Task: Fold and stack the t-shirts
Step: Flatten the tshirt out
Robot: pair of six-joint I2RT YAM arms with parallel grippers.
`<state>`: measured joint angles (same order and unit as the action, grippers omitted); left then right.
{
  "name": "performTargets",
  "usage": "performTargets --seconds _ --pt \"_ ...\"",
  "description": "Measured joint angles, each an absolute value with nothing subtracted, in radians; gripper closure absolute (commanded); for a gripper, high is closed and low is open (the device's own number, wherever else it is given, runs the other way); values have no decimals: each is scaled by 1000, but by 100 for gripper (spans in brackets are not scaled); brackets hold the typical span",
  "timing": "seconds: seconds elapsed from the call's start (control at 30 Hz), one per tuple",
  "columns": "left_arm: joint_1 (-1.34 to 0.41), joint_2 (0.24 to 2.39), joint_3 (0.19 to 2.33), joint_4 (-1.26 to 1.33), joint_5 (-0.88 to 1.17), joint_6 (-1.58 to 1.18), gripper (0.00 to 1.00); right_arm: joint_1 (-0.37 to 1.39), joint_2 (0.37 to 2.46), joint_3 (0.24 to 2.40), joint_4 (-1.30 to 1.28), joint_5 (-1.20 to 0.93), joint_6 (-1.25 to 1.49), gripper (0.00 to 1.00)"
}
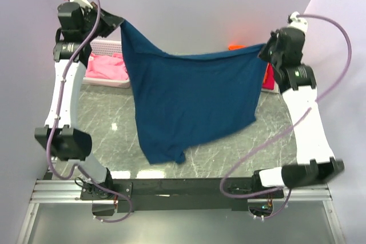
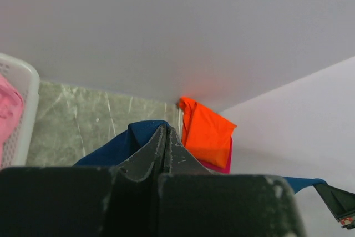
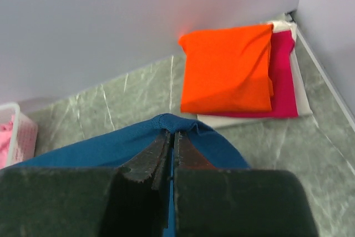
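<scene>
Two robot arms hold one navy t-shirt [image 1: 194, 95] stretched in the air between them. At far left, the left gripper [image 1: 117, 22] is clenched on one top corner, its jaws pressed together with blue cloth bunched around the tips. Just below those jaws sits one white lattice basket [image 1: 108, 46] with one crumpled pink t-shirt [image 1: 106, 67] inside. From the left jaws the navy shirt sags across to the right jaws and hangs over the grey marbled table [image 1: 114, 124]. The side facing the overhead camera shows plain blue. At right, the right gripper [image 1: 264, 47] is pinched tight on the other top corner. Beyond the right jaws, against the wall [image 3: 111, 15], lies one stack of three folded shirts: an orange t-shirt [image 3: 227, 67] on top, a magenta t-shirt [image 3: 283, 76] under it, and a white t-shirt [image 3: 302, 101] at the bottom.
</scene>
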<state>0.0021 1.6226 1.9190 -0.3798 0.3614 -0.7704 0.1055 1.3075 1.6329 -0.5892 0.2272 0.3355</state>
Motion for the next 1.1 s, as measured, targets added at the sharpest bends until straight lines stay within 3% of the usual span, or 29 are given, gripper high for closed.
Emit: performTargets --seconds 0.23,0.4,0.67,0.93,1.1 --pt "3 1687 2141 -416 292 -721 99 92 1462 1863 -592 205 343 100" --pt "3 1576 2097 -320 251 -700 99 92 1430 1933 -569 204 337 100" --pt "3 1186 1788 -150 210 -599 99 92 1144 1755 -489 210 289 100" --pt "3 943 1789 -144 152 -510 99 92 867 1693 -456 221 241 100" --pt "3 932 1882 -167 155 -476 99 91 786 1711 -464 234 233 100"
